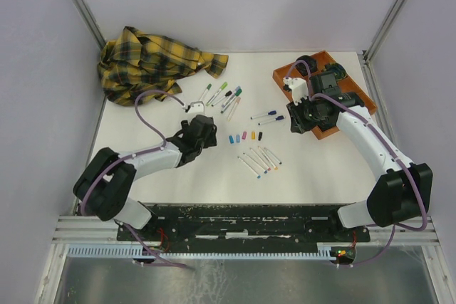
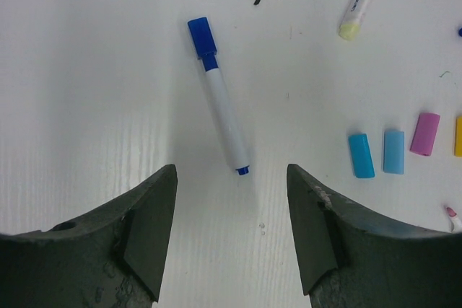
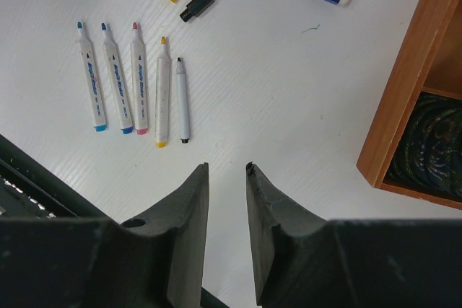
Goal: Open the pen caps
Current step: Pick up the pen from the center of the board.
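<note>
While your left gripper (image 2: 231,172) is hanging over the table (image 2: 86,91) with its jaws spread wide and gripping nothing, a blue-capped pen (image 2: 224,110) is lying just ahead of them, cap still on. Your right gripper (image 3: 227,169) is keeping only a narrow gap, also empty. Loose pen caps (image 1: 244,134) are sitting in a row mid-table, beside five uncapped pens (image 3: 138,77).

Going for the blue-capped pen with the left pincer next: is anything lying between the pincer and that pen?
Nothing visible. The blue-capped pen lies alone just ahead of the open left pincer, its blue cap at the far end. The loose caps lie off to the side, out of the path.
</note>
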Action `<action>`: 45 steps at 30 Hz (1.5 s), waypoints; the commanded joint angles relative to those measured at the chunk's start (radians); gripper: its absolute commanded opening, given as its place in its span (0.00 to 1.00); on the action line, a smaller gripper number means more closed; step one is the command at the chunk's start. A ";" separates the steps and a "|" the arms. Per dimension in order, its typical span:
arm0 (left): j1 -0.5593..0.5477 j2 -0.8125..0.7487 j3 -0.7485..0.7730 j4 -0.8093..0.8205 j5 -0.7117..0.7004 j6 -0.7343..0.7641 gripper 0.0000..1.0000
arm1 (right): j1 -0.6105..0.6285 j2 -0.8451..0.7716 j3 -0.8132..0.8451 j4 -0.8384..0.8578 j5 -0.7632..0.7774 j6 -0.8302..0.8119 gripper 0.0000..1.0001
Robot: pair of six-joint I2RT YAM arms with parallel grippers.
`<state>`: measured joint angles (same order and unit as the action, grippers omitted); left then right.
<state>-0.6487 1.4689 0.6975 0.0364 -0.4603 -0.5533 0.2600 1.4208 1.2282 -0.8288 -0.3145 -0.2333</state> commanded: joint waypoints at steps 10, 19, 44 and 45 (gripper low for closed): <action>0.031 0.280 0.292 -0.178 -0.061 -0.042 0.57 | -0.004 -0.024 0.005 0.013 -0.021 -0.014 0.34; 0.045 0.351 0.329 -0.190 -0.028 -0.039 0.26 | -0.004 -0.025 0.004 0.012 -0.024 -0.015 0.34; 0.019 -0.157 -0.079 0.291 0.349 -0.066 0.03 | -0.003 -0.058 -0.051 0.092 -0.436 0.099 0.34; 0.010 -0.188 -0.114 0.355 0.384 -0.076 0.03 | -0.004 -0.065 -0.057 0.111 -0.462 0.110 0.34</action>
<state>-0.6147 1.4010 0.6861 0.0921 -0.2596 -0.5655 0.2600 1.4082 1.1873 -0.8021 -0.6209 -0.1749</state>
